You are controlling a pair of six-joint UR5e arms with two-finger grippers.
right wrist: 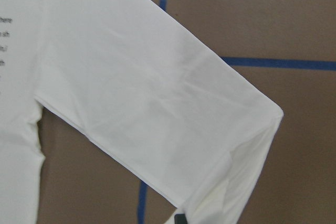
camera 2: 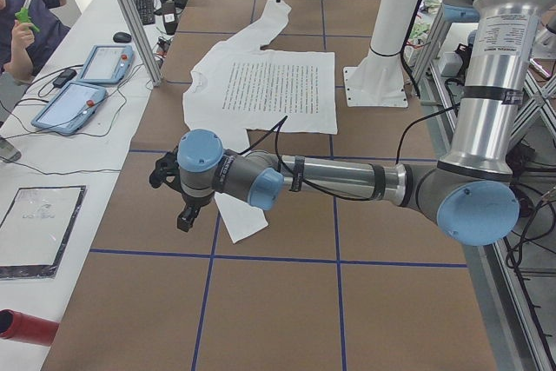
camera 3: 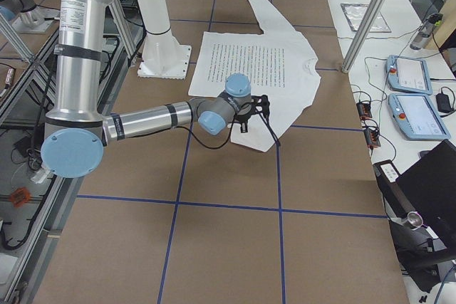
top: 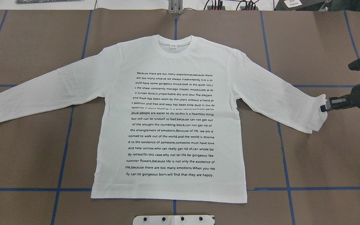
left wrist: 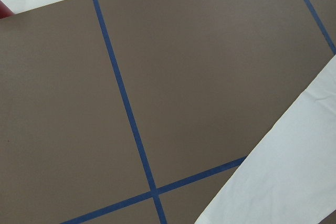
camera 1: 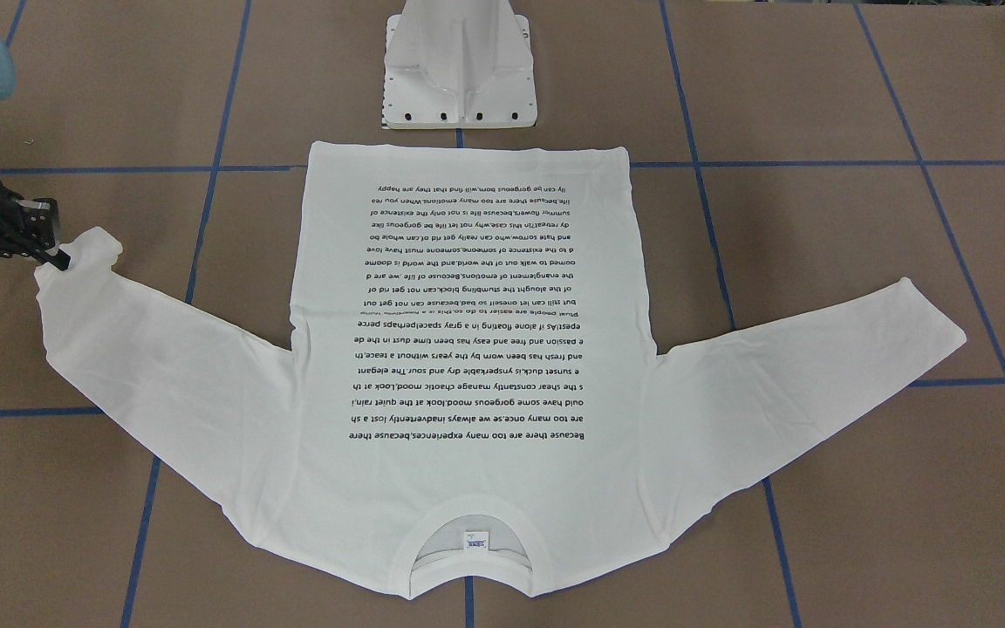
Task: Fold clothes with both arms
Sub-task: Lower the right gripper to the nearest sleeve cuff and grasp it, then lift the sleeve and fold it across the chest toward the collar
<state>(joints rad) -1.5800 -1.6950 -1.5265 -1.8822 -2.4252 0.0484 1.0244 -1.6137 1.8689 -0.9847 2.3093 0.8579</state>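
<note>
Brown table (top: 323, 162) | right claw (top: 323, 108) clamped on T-shirt (top: 170, 131) sleeve cuff

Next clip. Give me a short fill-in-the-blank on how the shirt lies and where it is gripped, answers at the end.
1. The T-shirt lies flat with its printed text facing ____.
2. The right gripper pinches the cuff of one ____.
3. The shirt edge nearest the pedestal base is the ____.
4. The grid lines on the table are ____ in colour.
Missing words: up; sleeve; hem; blue.
</note>
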